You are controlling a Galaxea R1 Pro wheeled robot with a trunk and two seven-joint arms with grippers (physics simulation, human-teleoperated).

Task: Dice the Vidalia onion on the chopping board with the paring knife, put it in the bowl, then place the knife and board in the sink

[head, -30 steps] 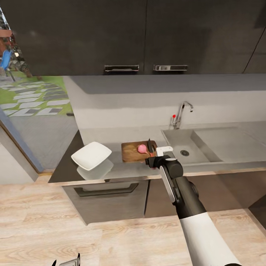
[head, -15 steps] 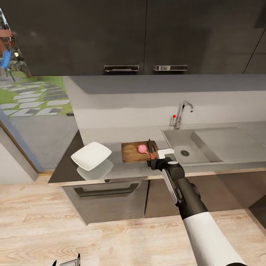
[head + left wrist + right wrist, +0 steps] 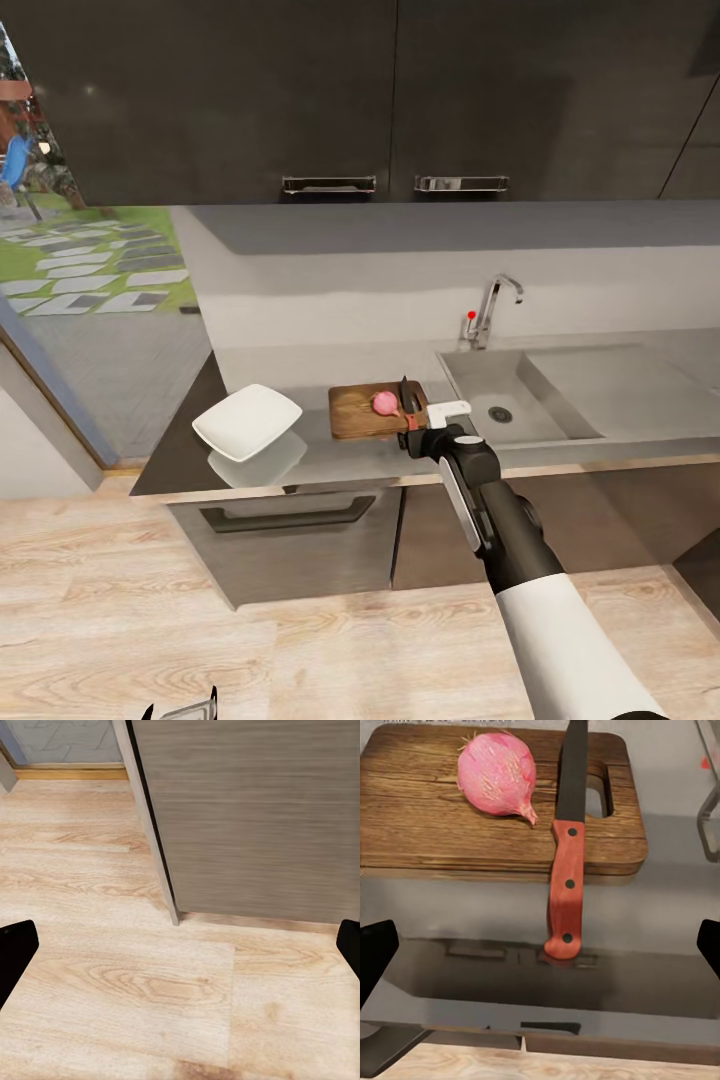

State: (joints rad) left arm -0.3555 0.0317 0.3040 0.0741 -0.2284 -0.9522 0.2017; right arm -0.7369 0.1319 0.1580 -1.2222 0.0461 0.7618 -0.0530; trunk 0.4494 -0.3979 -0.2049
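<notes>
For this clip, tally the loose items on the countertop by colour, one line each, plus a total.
White: 1, the bowl
Brown: 1, the chopping board
Pink: 1, the onion, whole, lying on the board
Red-handled: 1, the paring knife, blade on the board, handle overhanging its edge
Total: 4

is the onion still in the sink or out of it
Out. The whole pink onion lies on the chopping board beside the paring knife; the sink basin holds none.

Wood floor (image 3: 150, 982), grey cabinet side (image 3: 255, 810); jaws spread wide, empty.
</notes>
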